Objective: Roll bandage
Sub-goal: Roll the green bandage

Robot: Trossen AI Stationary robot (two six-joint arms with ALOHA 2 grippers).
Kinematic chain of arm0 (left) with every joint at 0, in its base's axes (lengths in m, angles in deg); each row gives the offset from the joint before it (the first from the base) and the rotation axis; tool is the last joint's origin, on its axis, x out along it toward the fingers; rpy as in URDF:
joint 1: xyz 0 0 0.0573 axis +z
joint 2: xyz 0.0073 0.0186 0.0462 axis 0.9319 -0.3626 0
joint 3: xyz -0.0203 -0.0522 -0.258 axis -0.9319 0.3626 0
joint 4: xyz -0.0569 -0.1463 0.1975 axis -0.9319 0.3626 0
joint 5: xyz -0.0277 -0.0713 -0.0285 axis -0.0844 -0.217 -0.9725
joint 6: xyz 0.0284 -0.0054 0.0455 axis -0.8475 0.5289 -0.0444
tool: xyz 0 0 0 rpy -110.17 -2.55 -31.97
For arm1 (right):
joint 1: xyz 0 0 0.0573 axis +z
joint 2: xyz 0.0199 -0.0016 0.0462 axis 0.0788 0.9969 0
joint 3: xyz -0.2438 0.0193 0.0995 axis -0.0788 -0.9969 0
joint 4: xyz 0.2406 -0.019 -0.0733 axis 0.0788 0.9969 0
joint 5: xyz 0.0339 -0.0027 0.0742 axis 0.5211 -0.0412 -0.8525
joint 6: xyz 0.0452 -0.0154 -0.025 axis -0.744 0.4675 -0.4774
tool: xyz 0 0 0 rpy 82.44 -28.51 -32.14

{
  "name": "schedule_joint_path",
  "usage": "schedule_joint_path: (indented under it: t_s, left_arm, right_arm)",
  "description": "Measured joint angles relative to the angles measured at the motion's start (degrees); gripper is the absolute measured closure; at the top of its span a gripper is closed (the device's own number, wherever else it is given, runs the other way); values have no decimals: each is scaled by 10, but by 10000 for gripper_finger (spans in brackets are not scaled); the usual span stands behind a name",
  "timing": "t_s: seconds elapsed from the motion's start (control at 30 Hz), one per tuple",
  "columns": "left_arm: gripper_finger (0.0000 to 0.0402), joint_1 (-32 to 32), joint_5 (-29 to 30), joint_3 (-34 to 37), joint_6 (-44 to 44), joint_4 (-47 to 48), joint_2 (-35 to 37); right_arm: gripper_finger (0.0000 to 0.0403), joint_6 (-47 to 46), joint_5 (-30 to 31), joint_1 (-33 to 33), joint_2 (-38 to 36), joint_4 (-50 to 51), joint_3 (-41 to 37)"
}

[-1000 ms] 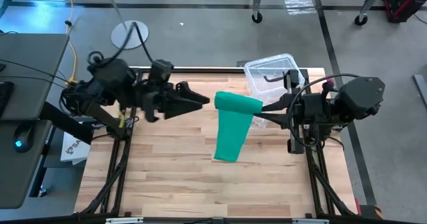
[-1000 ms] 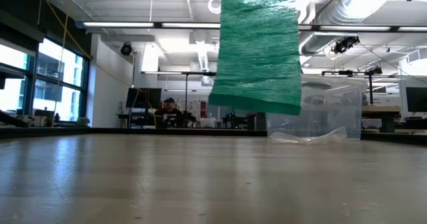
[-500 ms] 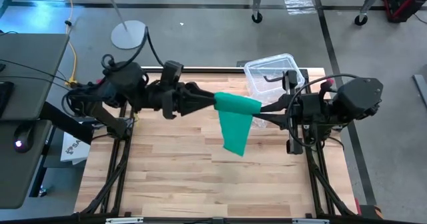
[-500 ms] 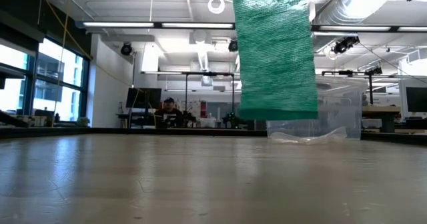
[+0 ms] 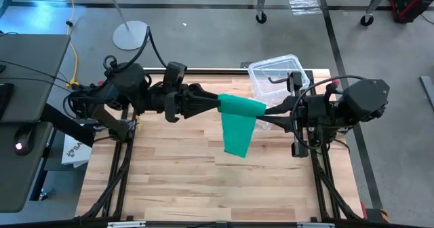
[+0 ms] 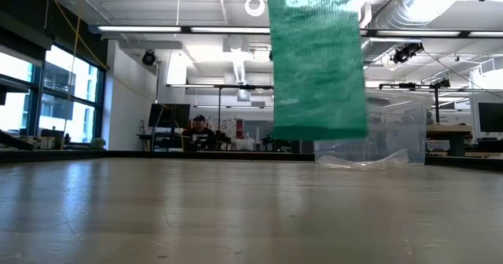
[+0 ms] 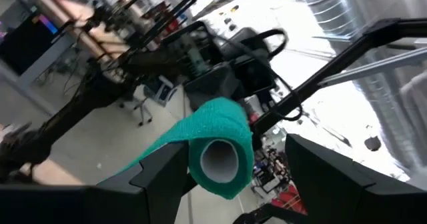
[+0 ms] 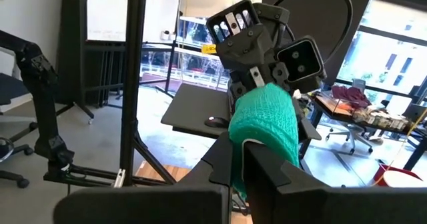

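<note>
One green stretchy fabric bandage [image 5: 239,119] is all we count: partly rolled, its rolled end held above the wooden surface [image 5: 183,174] and one loose tail hanging down without reaching it. We see two claws. Our right claw [image 5: 261,118] is clenched on the roll. Our left claw [image 5: 218,104] has its fingers spread either side of the roll's open end. One clear plastic box [image 5: 274,75] sits behind.

There's a clear plastic box [image 5: 274,75] sitting at about 1 o'clock on the wooden table [image 5: 183,180]. Off the table around 11 o'clock, a round lamp base [image 5: 131,35] stands on the grey floor.
</note>
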Motion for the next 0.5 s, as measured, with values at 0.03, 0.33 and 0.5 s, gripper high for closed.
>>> schedule_joint_path:
  t_s: [0.03, 0.33, 0.5]
  left_arm:
    - [168, -1, 0, 0, -6, -10, 0]
    - [193, -3, -2, 0, -15, -3, -2]
    - [195, -3, -1, 0, -42, 14, -4]
  right_arm:
    - [391, 0, 0, 0, 0, 1, 0]
    - [391, -5, -2, -8, 0, 12, 0]
    - [391, -6, 0, -8, 0, 17, 0]
